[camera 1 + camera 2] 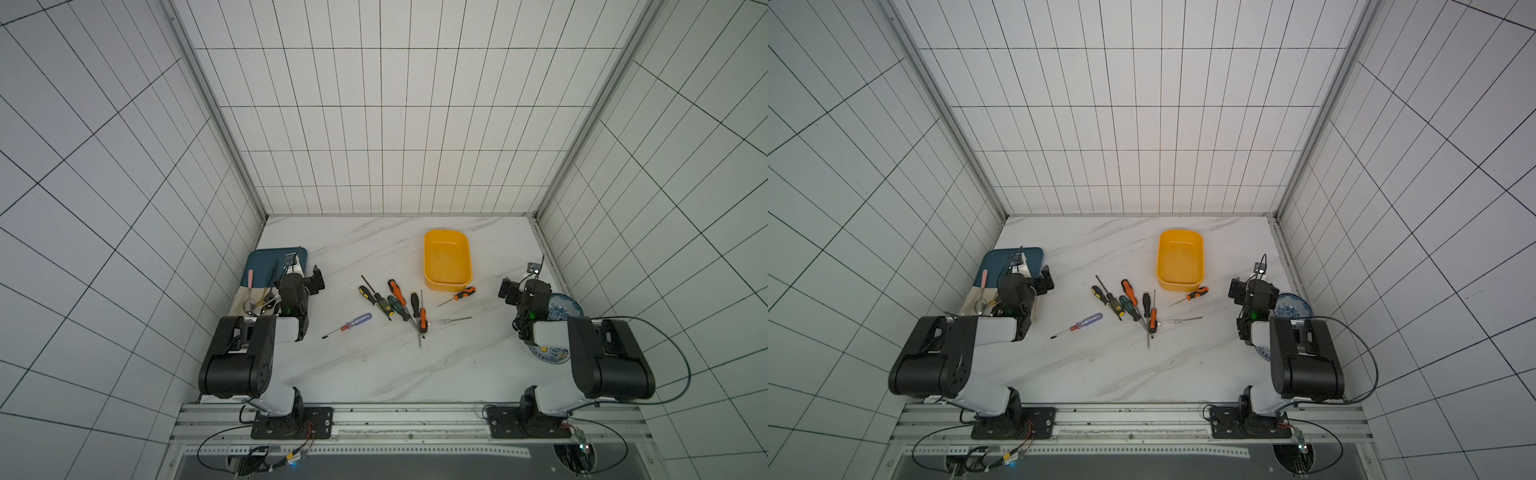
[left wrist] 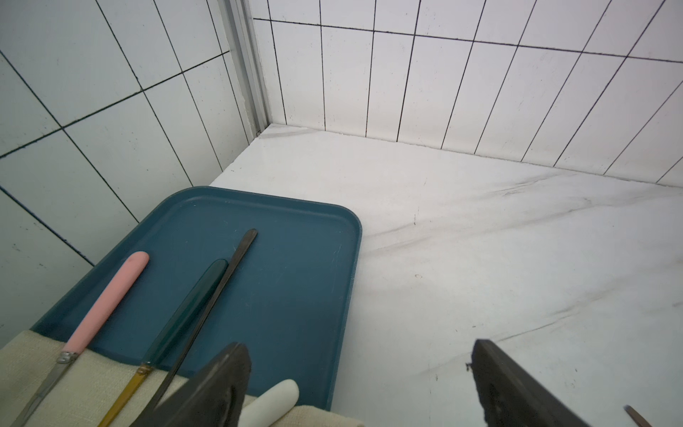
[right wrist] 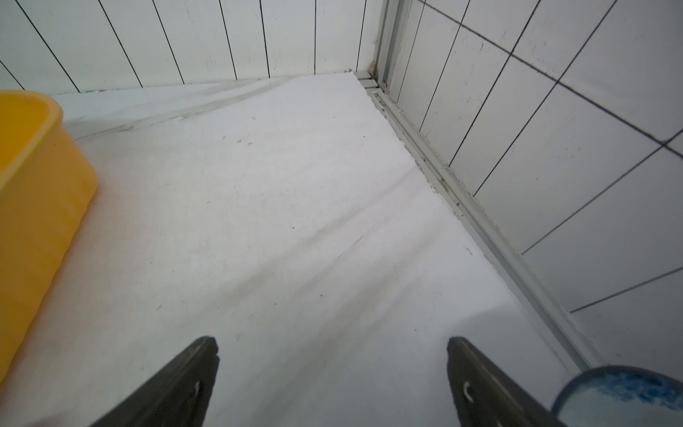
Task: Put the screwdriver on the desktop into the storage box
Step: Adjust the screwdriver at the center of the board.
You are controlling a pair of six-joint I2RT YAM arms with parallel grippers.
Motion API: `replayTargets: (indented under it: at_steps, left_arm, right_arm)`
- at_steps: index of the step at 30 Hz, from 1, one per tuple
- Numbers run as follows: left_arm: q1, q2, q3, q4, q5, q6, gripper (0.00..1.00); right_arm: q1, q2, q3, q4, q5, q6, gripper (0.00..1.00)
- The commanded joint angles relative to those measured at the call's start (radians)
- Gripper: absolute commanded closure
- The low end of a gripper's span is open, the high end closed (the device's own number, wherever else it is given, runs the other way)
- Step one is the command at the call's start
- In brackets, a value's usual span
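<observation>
Several screwdrivers lie on the white marble desktop (image 1: 374,374) in both top views. A clear blue-handled one (image 1: 353,323) lies apart at the left. The rest form a crossed cluster (image 1: 399,305) in the middle. A small orange-handled one (image 1: 461,294) lies just in front of the yellow storage box (image 1: 446,257), which holds nothing. My left gripper (image 1: 307,277) (image 2: 358,344) is open over the tray's right edge, far left of the cluster. My right gripper (image 1: 519,286) (image 3: 332,338) is open above bare desktop, to the right of the storage box (image 3: 37,192).
A dark-blue tray (image 2: 288,281) at the left holds spoons, among them a pink-handled one (image 2: 111,299), on a beige cloth (image 2: 92,384). A blue-patterned plate (image 1: 567,307) and a second one (image 1: 548,354) sit under the right arm. Tiled walls close three sides.
</observation>
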Motion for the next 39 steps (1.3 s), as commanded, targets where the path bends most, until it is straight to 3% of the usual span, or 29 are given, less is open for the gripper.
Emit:
replayTargets:
  at_steps: [1, 3, 5, 9, 11, 14, 16, 18, 21, 25, 34, 39]
  left_arm:
    - [-0.016, -0.059, 0.162, -0.271, -0.084, -0.019, 0.03]
    - [-0.021, -0.070, 0.252, -0.417, -0.128, -0.061, 0.02]
    - [-0.022, -0.091, 0.326, -0.527, -0.162, -0.182, 0.02]
    - [-0.006, -0.153, 0.420, -0.626, -0.087, -0.395, 0.02]
    - [0.022, -0.182, 0.444, -0.701, -0.037, -0.588, 0.02]
    - [0.089, -0.210, 0.401, -0.666, 0.171, -0.785, 0.02]
    - [0.110, -0.221, 0.346, -0.538, 0.354, -0.831, 0.03]
    - [0.101, -0.236, 0.342, -0.522, 0.426, -0.869, 0.02]
    - [0.047, -0.252, 0.393, -0.623, 0.495, -0.859, 0.03]
    - [-0.082, -0.310, 0.429, -0.766, 0.458, -0.784, 0.06]
    - [-0.334, -0.388, 0.356, -0.975, 0.414, -0.703, 0.25]
    - [-0.463, -0.451, 0.291, -1.025, 0.342, -0.651, 0.26]
  right_arm:
    - [0.013, -0.106, 0.108, -0.193, -0.008, -0.019, 0.01]
    - [0.014, -0.162, 0.143, -0.275, 0.000, 0.027, 0.01]
    - [0.007, -0.216, 0.170, -0.320, -0.046, 0.113, 0.01]
    - [0.004, -0.302, 0.260, -0.451, -0.176, 0.277, 0.01]
    - [-0.012, -0.331, 0.320, -0.584, -0.231, 0.427, 0.01]
    - [-0.043, -0.328, 0.382, -0.757, -0.267, 0.714, 0.01]
    - [-0.076, -0.284, 0.388, -0.721, -0.460, 0.793, 0.01]
    - [-0.079, -0.236, 0.411, -0.702, -0.622, 0.791, 0.04]
    - [-0.026, -0.238, 0.424, -0.752, -0.664, 0.767, 0.07]
    - [0.090, -0.285, 0.474, -0.955, -0.557, 0.650, 0.07]
    - [0.282, -0.294, 0.474, -1.197, -0.402, 0.568, 0.16]
    - [0.381, -0.292, 0.457, -1.244, -0.324, 0.569, 0.17]
